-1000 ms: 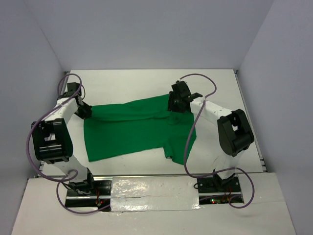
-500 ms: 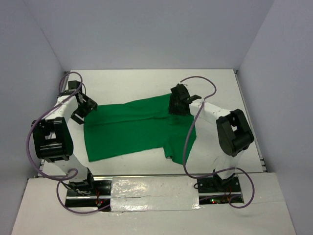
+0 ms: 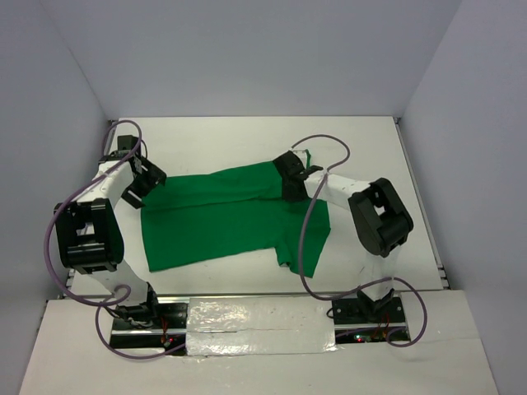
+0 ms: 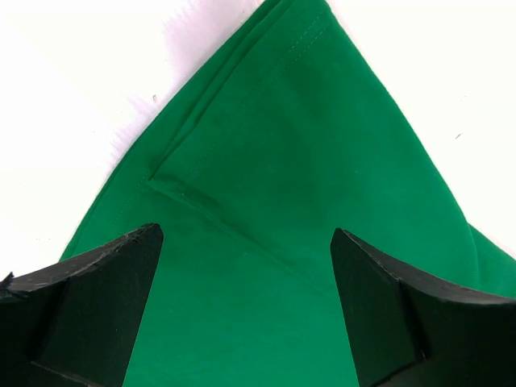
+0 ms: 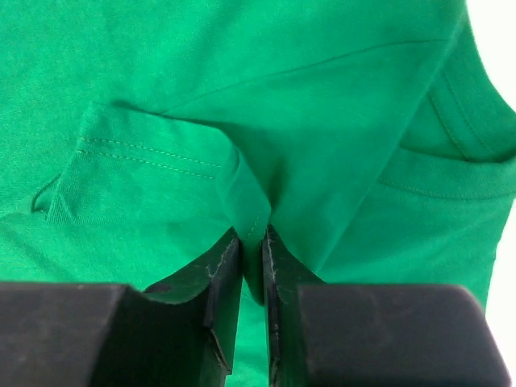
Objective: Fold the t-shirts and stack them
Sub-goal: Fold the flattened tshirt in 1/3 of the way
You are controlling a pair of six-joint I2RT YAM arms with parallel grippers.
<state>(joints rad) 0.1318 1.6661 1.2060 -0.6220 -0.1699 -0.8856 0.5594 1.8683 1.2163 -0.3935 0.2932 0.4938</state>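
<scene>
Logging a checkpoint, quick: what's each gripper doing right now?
Left gripper: open, jaws wide over the shirt, holding nothing.
Right gripper: shut on a pinched fold of the shirt.

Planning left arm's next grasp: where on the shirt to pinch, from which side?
Probably the shirt at its pointed far-left corner, from above. It lies flat, hemmed layers stacked, bare table both sides, and the open left gripper hangs over it.

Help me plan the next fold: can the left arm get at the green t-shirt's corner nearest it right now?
Probably yes. The left tool hangs open right above that corner of the t-shirt, with nothing between it and the cloth. The right tool pinches a fold well away.
</scene>
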